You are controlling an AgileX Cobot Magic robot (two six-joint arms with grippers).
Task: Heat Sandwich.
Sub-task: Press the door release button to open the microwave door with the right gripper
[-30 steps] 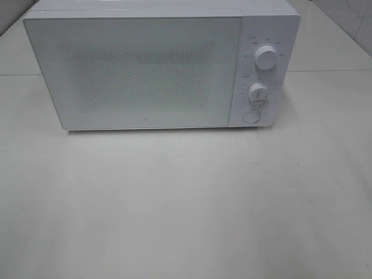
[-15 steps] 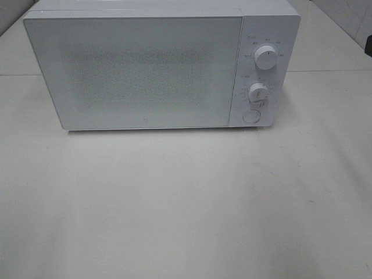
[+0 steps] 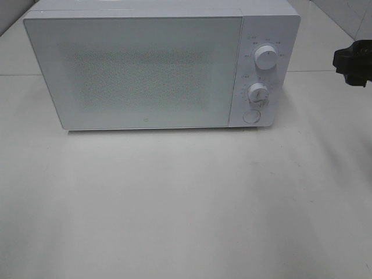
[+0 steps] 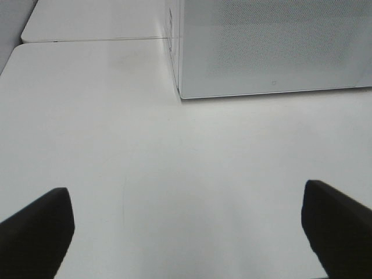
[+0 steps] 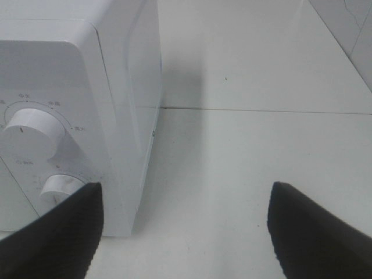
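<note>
White is filling every view, and the sandwich is showing in none of them, so where it is sitting cannot be told. The microwave [image 3: 151, 70] is standing at the far side of the table [image 3: 186, 203] with its door [image 3: 136, 72] lying flush and closed. The speckled, frosted panel is hiding whatever may be inside, so its contents cannot be told. On the control strip to the right of the door, the upper knob [image 3: 266, 57] is sitting above the lower knob [image 3: 258, 93], with the round button [image 3: 250, 116] below both.

The right gripper [image 5: 186, 232] is hanging just off the microwave's control-side corner, its dark fingers [image 5: 319, 232] spread wide and gripping nothing. In the high view it is showing only as a black shape at the right edge, apart from the casing. The left gripper [image 4: 186, 232] is hovering over bare table before the microwave's other front corner, likewise spread wide and carrying nothing.
</note>
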